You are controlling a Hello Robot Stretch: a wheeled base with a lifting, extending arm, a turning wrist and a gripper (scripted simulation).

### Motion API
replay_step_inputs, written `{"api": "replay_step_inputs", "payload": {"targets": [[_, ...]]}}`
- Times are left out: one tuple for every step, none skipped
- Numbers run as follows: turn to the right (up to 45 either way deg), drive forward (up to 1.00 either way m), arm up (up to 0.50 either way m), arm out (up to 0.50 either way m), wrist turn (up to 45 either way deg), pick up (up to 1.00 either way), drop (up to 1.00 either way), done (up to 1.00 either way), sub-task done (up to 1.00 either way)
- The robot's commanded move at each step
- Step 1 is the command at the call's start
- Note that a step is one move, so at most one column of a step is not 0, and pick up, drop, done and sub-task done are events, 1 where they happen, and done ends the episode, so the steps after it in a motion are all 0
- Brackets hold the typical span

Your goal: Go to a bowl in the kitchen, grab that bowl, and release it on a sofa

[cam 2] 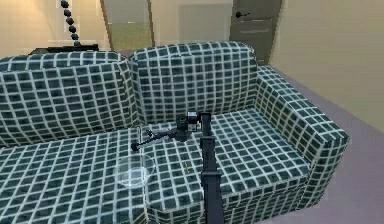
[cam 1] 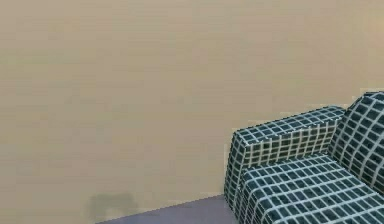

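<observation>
Forward view, wall: plain beige, across nearly the whole frame.
Forward view, sofa: at 4 o'clock, dark fabric with a pale check; one armrest and part of the seat cut by the frame's edge.
Forward view, floor: thin grey-purple strip at 6 o'clock, left of the sofa.
Arm side view, back cushions: two, side by side, from 9 to 1 o'clock, same check.
Arm side view, armrest: at 3 o'clock, closing the seat's right end.
Arm side view, arm: dark bar rising from 6 o'clock over the seat cushion.
Arm side view, gripper: near centre, fingers pointing toward 8 o'clock above the seat.
Grip: cannot tell whether anything is held, nor how the fingers stand.
Arm side view, bowl: apparently clear glass, faint against the check; resting on the seat at 7 o'clock, just below the fingertips.
Arm side view, door: at 1 o'clock, behind the sofa.
Arm side view, beaded dark post: at 11 o'clock.
</observation>
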Motion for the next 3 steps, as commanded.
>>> {"api": "replay_step_inputs", "payload": {"targets": [[0.0, 0.00, 0.10, 0.00, 0.0, 0.00, 0.00, 0.00, 0.00], [0.0, 0.00, 0.00, -0.08, 0.0, 0.00, 0.00, 0.00, 0.00], [0.0, 0.00, 0.00, 0.00, 0.0, 0.00, 0.00, 1.00, 0.00]]}}
